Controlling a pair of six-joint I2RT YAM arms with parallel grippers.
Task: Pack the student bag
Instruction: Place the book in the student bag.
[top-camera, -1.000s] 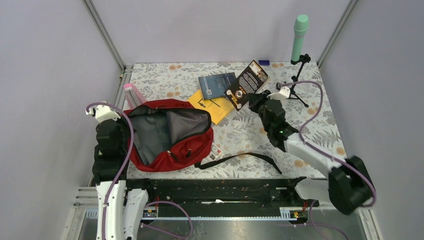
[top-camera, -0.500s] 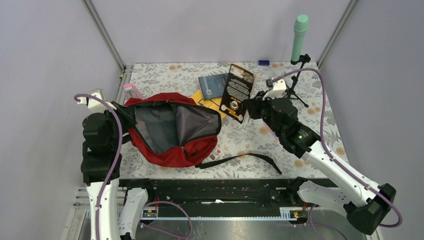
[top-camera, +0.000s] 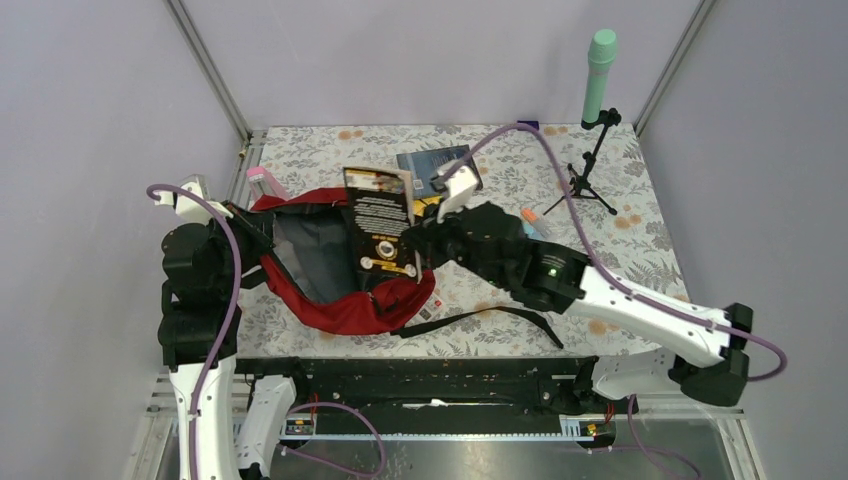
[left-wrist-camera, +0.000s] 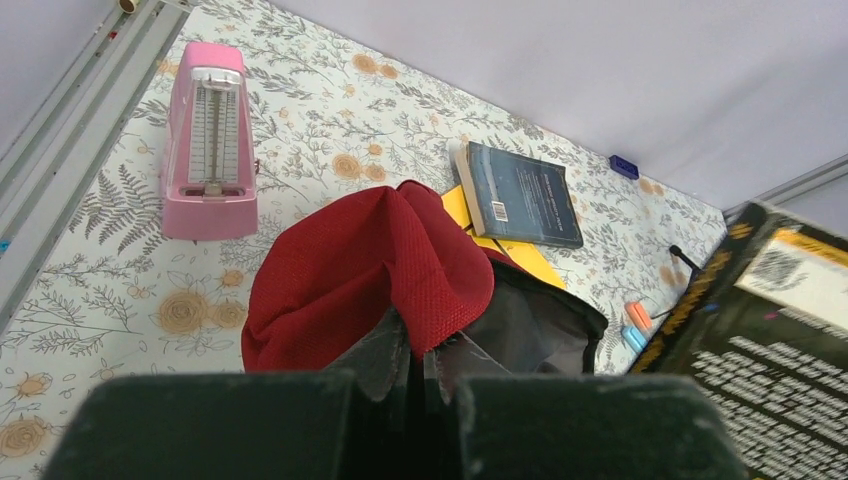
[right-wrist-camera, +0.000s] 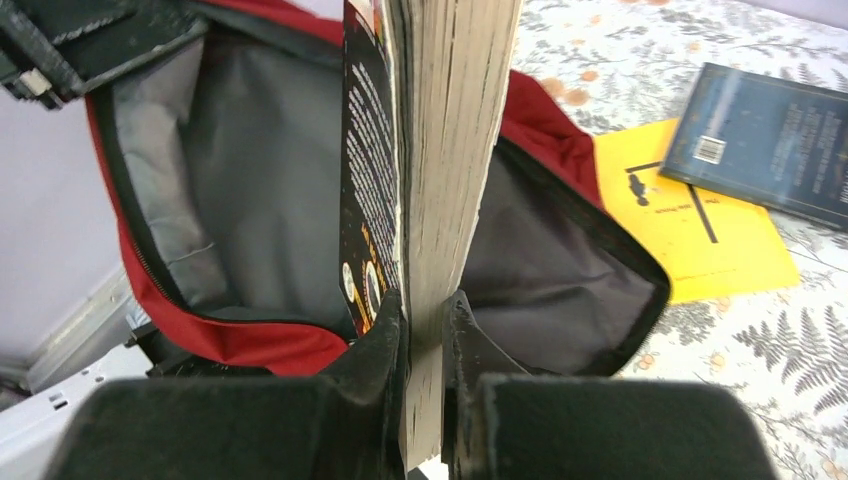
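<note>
Red fabric marks the student bag (top-camera: 338, 306), which lies on the table (top-camera: 330, 150) close to its left edge, nearer the front than the back. Its mouth gapes upward and shows the grey lining. The left gripper (top-camera: 252, 222) is at the bag's left rim with jaws fully closed, pinching a fold of red fabric and lining; the left wrist view shows that fold rising from between the closed fingers. The right gripper (top-camera: 420, 246) reaches in from the bag's right side, jaws closed to a narrow gap and clamped on a thick black book (top-camera: 380, 225). The book is held on edge over the open mouth, pages toward the wrist camera and the printed cover facing sideways. Whether the book touches the lining cannot be told. A black strap (top-camera: 480, 313) trails from the bag along the front edge toward the right. A pink metronome (left-wrist-camera: 208, 140) stands just beyond the bag, near the left edge. A blue book (left-wrist-camera: 520, 195) lies behind the bag toward the back edge, overlapping a yellow folder (right-wrist-camera: 700, 230). A green cylinder on a small black tripod (top-camera: 598, 75) stands by the far right corner. Two small items, one orange and one blue (left-wrist-camera: 634, 325), lie just beside the right arm; their kind cannot be told.
</note>
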